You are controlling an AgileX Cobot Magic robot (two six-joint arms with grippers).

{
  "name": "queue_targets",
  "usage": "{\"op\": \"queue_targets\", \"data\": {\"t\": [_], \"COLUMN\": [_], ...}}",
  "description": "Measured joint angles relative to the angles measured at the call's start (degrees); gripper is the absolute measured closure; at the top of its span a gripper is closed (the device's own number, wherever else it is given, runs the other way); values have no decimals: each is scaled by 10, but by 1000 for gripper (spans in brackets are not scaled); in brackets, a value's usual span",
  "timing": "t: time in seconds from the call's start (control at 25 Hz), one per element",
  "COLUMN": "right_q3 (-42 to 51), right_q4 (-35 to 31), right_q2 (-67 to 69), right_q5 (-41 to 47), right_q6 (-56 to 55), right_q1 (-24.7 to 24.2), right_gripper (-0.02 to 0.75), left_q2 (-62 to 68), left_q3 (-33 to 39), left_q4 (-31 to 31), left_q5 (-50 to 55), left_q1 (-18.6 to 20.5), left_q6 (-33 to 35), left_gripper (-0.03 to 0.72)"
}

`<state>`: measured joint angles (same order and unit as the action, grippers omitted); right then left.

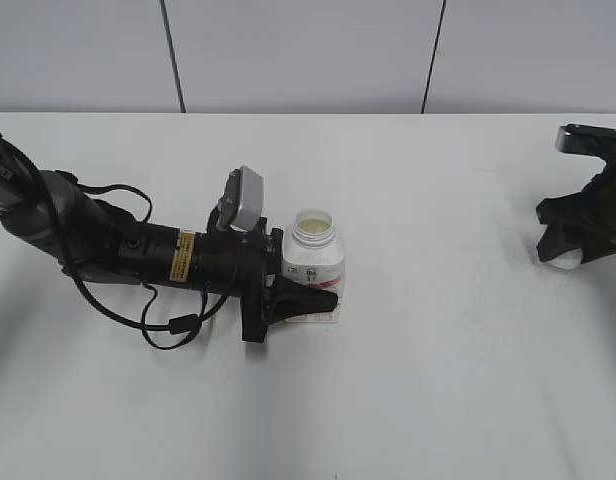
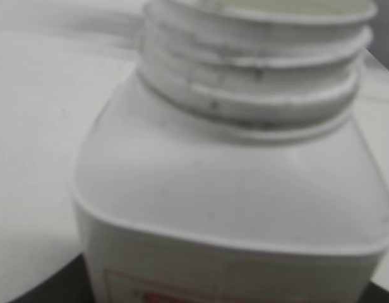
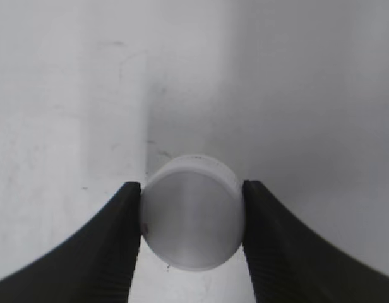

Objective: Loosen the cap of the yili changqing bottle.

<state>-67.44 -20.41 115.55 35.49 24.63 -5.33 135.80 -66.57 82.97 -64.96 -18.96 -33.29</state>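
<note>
The yili changqing bottle [image 1: 314,262] stands upright on the white table near the middle, its wide threaded neck open with no cap on it. It fills the left wrist view [image 2: 232,196], white with a pink-red label at the bottom. My left gripper [image 1: 310,295] is shut on the bottle's lower body. The white round cap [image 3: 192,213] sits between the two black fingers of my right gripper [image 3: 191,218], which is shut on it just above the table. In the exterior view my right gripper [image 1: 571,250] is at the far right, low over the table.
The white table [image 1: 448,380] runs to a pale panelled wall [image 1: 308,50] at the back. The left arm's black cables [image 1: 168,320] trail on the table left of the bottle.
</note>
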Motion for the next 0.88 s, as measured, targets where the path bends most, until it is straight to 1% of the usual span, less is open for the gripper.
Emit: {"op": "queue_targets", "data": {"t": [0.04,0.08,0.16,0.24,0.32,0.56,0.64,0.8,0.88], "right_q3": [0,0,0,0,0,0,0,0,0], "right_q4": [-1,-3,-9,-12,-15,-29,-34,-40,-40], "right_q2": [0,0,0,0,0,0,0,0,0], "right_q5": [-1,-1,-1,-1,-1,-2,-2,-2,-2], "right_q6": [0,0,0,0,0,-1,-1,-1,-1], "right_q1": [0,0,0,0,0,0,0,0,0], "right_gripper": [345,323,243,180,171,202,204,204,204], "left_q2": [0,0,0,0,0,0,0,0,0], "left_q3": [0,0,0,0,0,0,0,0,0], "left_q4": [0,0,0,0,0,-1,-1,1,2], "left_q5": [0,0,-1,-1,-1,-4,-4,-10,-16], "left_q1": [0,0,0,0,0,0,0,0,0], "left_q6": [-1,-1,-1,-1,-1,-1,-1,-3,-4], "left_gripper": [312,312,312,312,312,304,256,111,86]}}
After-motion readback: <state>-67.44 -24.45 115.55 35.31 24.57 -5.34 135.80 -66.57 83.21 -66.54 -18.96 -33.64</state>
